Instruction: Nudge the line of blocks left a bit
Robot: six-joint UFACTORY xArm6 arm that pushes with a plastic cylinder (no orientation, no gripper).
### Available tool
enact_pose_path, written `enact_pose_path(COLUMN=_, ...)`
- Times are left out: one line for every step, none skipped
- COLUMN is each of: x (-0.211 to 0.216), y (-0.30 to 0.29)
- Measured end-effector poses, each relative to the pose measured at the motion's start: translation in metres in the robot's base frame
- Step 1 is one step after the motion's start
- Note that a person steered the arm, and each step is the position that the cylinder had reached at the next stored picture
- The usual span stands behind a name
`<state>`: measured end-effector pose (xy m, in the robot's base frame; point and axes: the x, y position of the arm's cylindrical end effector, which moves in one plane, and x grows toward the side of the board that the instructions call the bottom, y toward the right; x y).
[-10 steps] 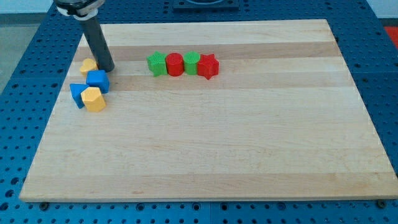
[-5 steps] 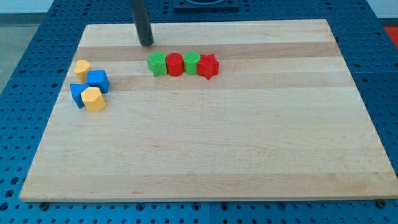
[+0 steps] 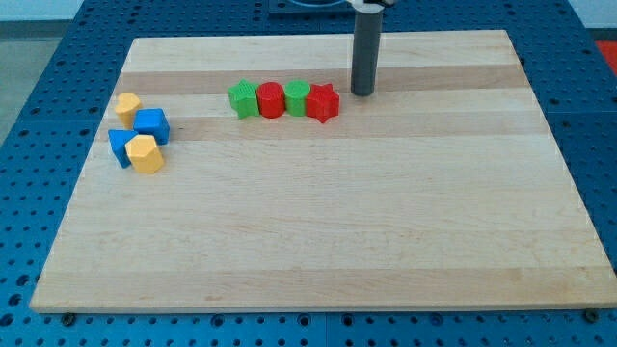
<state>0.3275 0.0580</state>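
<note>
A line of four blocks lies near the view's top centre, from left to right: a green star-like block (image 3: 243, 98), a red cylinder (image 3: 270, 99), a green cylinder (image 3: 296, 97) and a red star-like block (image 3: 323, 102). They touch side by side. My tip (image 3: 362, 93) rests on the board just to the right of the red star block and slightly above it, a small gap apart.
A cluster sits at the view's left: a yellow block (image 3: 127, 105), a blue cube (image 3: 151, 124), a blue block (image 3: 120, 146) and a yellow hexagonal block (image 3: 145, 153). The wooden board (image 3: 318, 241) ends at a blue perforated table.
My tip has swept from beside the left cluster, past the top of the line, to the right of the red star block. Only the yellow block at the top of the left cluster has moved, slightly left.
</note>
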Motion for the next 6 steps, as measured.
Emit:
enact_pose_path(x=0.013, y=0.0)
enact_pose_path(x=0.014, y=0.0)
enact_pose_path(x=0.016, y=-0.003)
enact_pose_path(x=0.016, y=-0.012)
enact_pose_path(x=0.016, y=-0.029)
enact_pose_path(x=0.016, y=-0.049)
